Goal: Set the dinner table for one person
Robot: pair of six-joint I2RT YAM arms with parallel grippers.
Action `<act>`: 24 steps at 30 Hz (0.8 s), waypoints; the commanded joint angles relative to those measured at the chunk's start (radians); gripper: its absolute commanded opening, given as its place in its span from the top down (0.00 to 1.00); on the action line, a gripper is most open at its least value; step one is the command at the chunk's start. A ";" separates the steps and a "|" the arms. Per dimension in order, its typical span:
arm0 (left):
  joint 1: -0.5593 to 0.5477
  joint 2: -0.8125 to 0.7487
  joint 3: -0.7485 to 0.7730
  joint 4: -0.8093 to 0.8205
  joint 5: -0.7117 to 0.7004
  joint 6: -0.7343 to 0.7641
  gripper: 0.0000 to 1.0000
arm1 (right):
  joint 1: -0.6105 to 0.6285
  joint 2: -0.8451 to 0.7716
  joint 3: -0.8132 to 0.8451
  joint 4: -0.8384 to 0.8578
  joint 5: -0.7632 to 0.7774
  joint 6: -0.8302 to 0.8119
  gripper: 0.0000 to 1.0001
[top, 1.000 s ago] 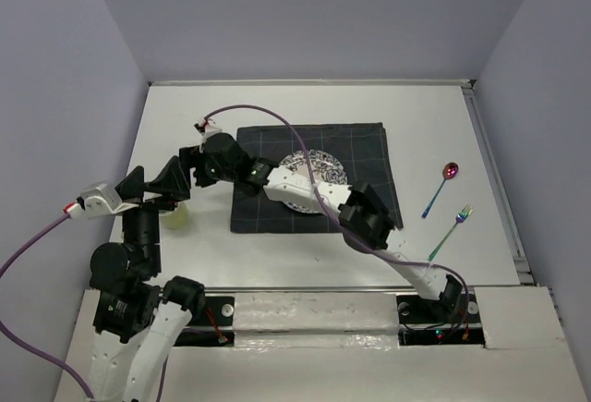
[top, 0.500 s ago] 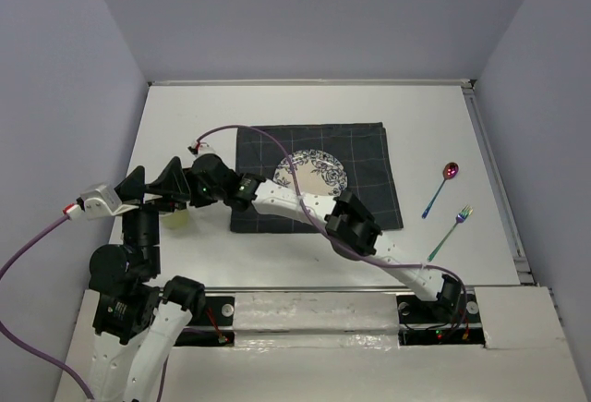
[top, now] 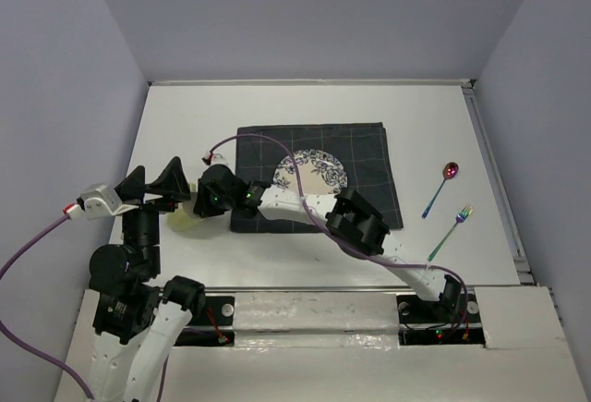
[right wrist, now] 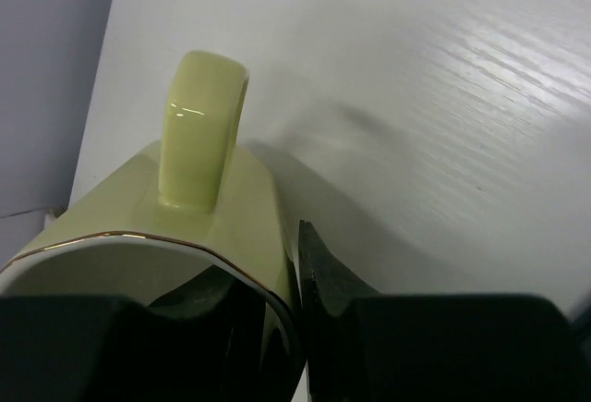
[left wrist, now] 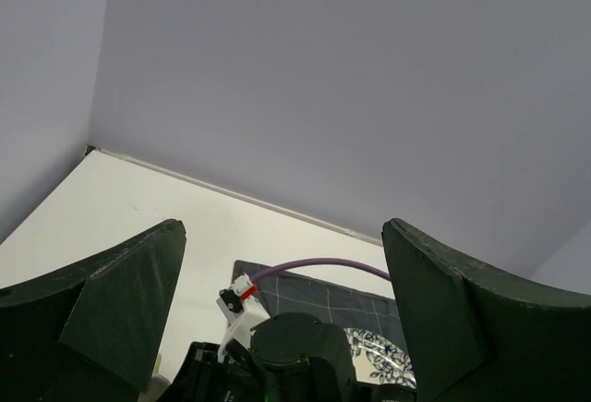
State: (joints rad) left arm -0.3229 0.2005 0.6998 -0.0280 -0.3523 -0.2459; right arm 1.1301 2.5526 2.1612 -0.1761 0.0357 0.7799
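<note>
A pale green mug [right wrist: 199, 189] with a gold rim stands on the white dinner table [top: 305, 106], left of the placemat; in the top view the mug [top: 182, 220] shows just under the arms. My right gripper [right wrist: 294, 268] is shut on the mug's wall, one finger inside and one finger [right wrist: 323, 273] outside, with the handle on the far side. From above, the right gripper [top: 201, 204] reaches far left. My left gripper [top: 155, 183] hangs open above the mug with nothing between its fingers [left wrist: 434, 300].
A dark grey checked placemat [top: 360, 143] lies mid-table with a blue-patterned plate [top: 319, 173] on it. A spoon [top: 441, 188] and a fork [top: 451, 231] with iridescent ends lie on the table's right side. The right arm stretches across the placemat's front edge.
The right arm, already by the mug, lowered, and its jaws closed on the mug's wall. The left arm stayed still.
</note>
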 commanded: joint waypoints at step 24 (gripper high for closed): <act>-0.061 -0.038 0.004 0.043 0.045 0.008 0.01 | -0.504 -0.914 -0.747 -0.055 0.351 -0.409 1.00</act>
State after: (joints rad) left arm -0.3687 0.1749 0.6998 -0.0277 -0.3290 -0.2455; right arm 0.7650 1.7092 1.4395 -0.1890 0.3531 0.4686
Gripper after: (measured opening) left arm 0.989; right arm 0.236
